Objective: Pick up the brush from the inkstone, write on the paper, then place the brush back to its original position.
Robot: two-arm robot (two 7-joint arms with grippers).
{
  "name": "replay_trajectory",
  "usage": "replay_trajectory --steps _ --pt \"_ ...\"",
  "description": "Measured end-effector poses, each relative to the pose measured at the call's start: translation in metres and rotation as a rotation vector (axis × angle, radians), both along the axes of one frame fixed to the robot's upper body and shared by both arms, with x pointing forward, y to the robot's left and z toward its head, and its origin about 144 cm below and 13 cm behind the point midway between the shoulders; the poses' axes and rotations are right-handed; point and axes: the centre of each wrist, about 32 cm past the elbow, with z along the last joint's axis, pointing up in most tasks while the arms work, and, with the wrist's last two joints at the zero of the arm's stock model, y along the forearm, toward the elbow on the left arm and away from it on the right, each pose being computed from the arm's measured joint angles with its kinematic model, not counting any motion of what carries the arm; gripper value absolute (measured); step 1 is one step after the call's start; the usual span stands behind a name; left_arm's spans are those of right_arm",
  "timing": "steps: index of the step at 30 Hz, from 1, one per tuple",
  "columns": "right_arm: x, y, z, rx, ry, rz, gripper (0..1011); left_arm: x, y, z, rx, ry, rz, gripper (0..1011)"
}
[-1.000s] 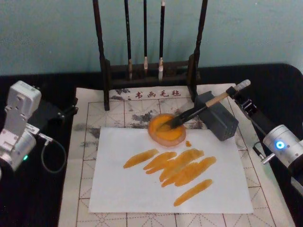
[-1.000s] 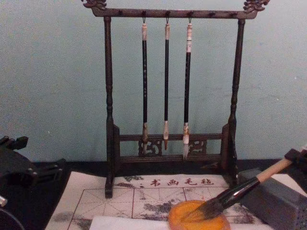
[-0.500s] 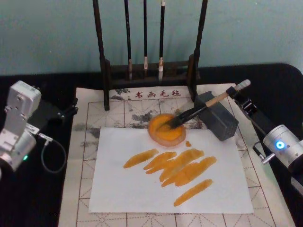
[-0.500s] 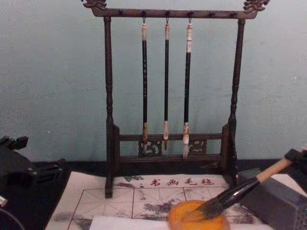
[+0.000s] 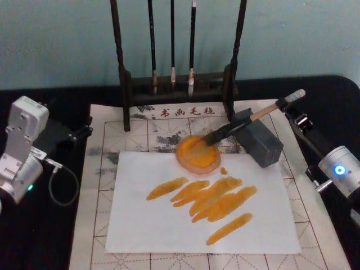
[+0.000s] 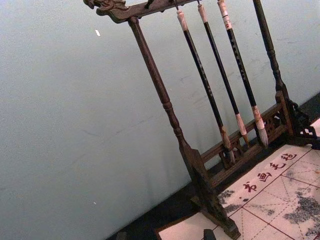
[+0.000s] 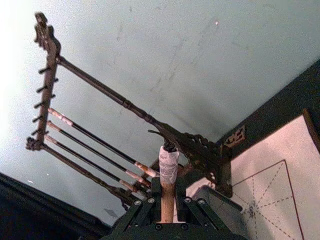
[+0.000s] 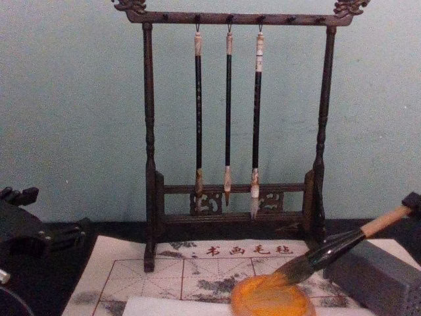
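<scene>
Nearest lies the paper (image 5: 143,225), a white sheet crossed by several orange strokes, spread on a cream mat (image 5: 95,185) with red grid lines. At the sheet's far edge sits a round orange dish (image 5: 194,162). The brush (image 5: 256,115) has its dark bristles down in that dish, and its tan handle slants up to the right above a grey block (image 5: 265,147); I cannot tell whether it touches the block. The right gripper (image 7: 168,194) grasps the handle just below its whitish wrapped end, with a finger on each side. The left gripper (image 5: 79,134) is held still above the dark table, left of the mat. Farthest back, against the teal wall, stands a dark wooden rack (image 8: 150,131) with three thin brushes (image 8: 228,112) hanging from it.
</scene>
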Motion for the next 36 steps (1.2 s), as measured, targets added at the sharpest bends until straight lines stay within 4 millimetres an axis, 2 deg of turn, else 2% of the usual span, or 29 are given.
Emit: replay_trajectory --steps 17,36 --pt "-0.006 -0.007 0.025 0.002 -0.105 -0.015 181 0.000 0.000 0.000 0.000 0.000 0.000 1001" --pt "-0.012 -0.005 0.057 -0.282 -0.251 0.043 181 0.000 0.000 0.000 0.000 0.000 0.000 1001"
